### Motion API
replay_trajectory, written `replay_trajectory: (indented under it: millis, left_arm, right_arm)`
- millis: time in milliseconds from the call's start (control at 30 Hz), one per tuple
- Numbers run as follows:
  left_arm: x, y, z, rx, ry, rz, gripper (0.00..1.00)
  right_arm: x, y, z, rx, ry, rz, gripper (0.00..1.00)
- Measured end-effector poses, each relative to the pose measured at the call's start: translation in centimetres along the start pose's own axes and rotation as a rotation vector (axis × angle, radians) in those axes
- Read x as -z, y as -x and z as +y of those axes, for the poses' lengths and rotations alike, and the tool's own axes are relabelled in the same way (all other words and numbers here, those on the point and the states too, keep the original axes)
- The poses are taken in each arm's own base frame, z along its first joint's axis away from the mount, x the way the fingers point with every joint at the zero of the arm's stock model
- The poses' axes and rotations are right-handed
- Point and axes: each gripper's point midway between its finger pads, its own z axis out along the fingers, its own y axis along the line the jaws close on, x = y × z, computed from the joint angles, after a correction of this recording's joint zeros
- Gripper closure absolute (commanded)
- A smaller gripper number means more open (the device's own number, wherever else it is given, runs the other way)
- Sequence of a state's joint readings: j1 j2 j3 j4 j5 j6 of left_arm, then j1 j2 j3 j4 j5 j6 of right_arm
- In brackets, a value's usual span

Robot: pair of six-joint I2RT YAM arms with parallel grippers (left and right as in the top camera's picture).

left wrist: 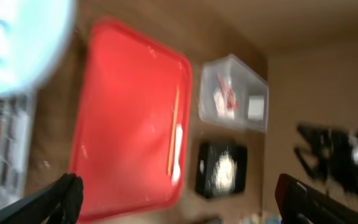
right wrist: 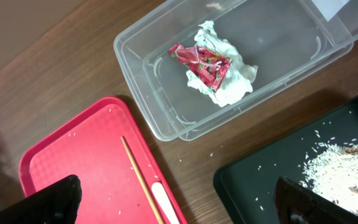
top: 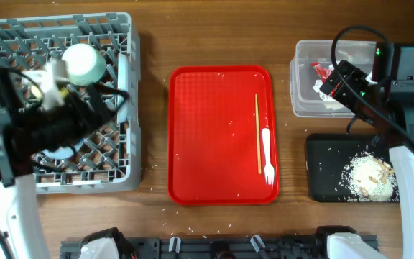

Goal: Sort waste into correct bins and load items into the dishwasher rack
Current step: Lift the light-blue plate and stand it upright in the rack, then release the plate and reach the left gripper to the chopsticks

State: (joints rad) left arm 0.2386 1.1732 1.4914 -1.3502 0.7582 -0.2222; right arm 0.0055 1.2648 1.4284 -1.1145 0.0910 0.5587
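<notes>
Napkin (right wrist: 232, 87), wrapper (right wrist: 202, 62) lie in clear tub (right wrist: 135, 81), rice (top: 371, 177) on black tray (top: 323, 173); dishes (top: 85, 63) seem racked upper left. Fork (top: 267, 155), stick (top: 257, 133) wait mid-frame. Left gripper (left wrist: 179, 199), right gripper (right wrist: 176, 202): jaws apart, empty.

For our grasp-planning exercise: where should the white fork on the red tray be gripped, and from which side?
Probably mid-handle on the white fork, coming straight down and closing across its narrow width. It lies flat on the red tray, leaving no edge to get under, and the wooden stick lies close beside it, toward the tray's middle, so stay clear of that.
</notes>
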Motion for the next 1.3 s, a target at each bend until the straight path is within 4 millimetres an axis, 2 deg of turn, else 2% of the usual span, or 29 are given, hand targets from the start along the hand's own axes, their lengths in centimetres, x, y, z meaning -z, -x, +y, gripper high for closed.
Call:
replay_trajectory:
  millis: [133,167,233,300,333,467,533,600,700,767,833,867,967,1067,1133,1200,1267,1300]
  left_arm:
    - [-2.4,-4.1,-3.5,-0.142,-0.057,0.167,0.00]
    - [-2.7,-4.6,-3.7,-0.161,-0.046,0.184,0.00]
    - [-3.4,-4.7,-2.4,-0.130,0.075,0.171,0.00]
    - [-3.3,-3.7,0.1,-0.056,0.246,0.102,0.00]
    - [-2.8,-2.9,2.2,-0.003,0.370,0.046,0.00]
    - [-1.2,-1.0,5.2,0.109,0.524,-0.079,0.00]
    - [-1.0,-0.8,5.5,0.123,0.546,-0.098,0.00]
    - [-0.9,-0.7,5.7,0.127,0.561,-0.110,0.00]
    - [-0.8,-0.7,5.7,0.132,0.561,-0.112,0.00]
    - [-0.8,-0.7,5.7,0.132,0.562,-0.112,0.09]
    - [-0.8,-0.7,5.7,0.139,0.561,-0.114,0.25]
    - [-0.8,-0.7,5.7,0.144,0.560,-0.114,0.29]
    - [-1.5,-1.4,4.8,0.149,0.504,-0.069,0.26]
    - [-3.3,-2.9,3.0,0.106,0.446,0.019,0.20]
    - [-5.6,-4.2,1.2,0.032,0.403,0.098,0.19]
    - [-8.8,-5.7,-1.3,-0.068,0.348,0.173,0.20]
    - [-12.5,-7.5,-3.0,-0.136,0.327,0.251,0.23]
    - [-13.6,-8.2,-3.2,-0.142,0.334,0.276,0.23]
  right_arm:
    - [0.0,0.0,0.0,0.000,0.000,0.000,0.00]
    - [0.0,0.0,0.0,0.000,0.000,0.000,0.00]
    - [0.0,0.0,0.0,0.000,0.000,0.000,0.00]
    - [0.0,0.0,0.0,0.000,0.000,0.000,0.00]
    - [0.0,0.0,0.0,0.000,0.000,-0.001,0.00]
    - [0.0,0.3,0.5,-0.099,0.022,-0.009,0.00]
    - [0.0,-0.1,1.0,-0.172,0.052,0.015,0.00]
    - [0.2,-1.4,2.2,-0.216,0.118,0.095,0.00]
    - [0.8,-2.9,4.4,-0.195,0.243,0.197,0.00]
    - [1.2,-3.9,5.0,-0.137,0.290,0.243,0.00]
    - [1.1,-4.7,5.0,-0.099,0.295,0.284,0.00]
    - [0.7,-4.8,5.0,-0.090,0.289,0.291,0.00]
    - [-0.6,-4.3,4.4,-0.075,0.235,0.276,0.00]
    - [-1.4,-2.6,3.5,-0.066,0.169,0.186,0.00]
    - [-1.7,-1.9,2.7,-0.064,0.122,0.148,0.00]
    - [-1.8,-1.5,2.1,-0.067,0.091,0.125,0.00]
    - [-1.9,-0.8,0.9,-0.086,0.051,0.101,0.00]
    - [-2.0,-0.4,0.2,-0.102,0.036,0.092,0.00]
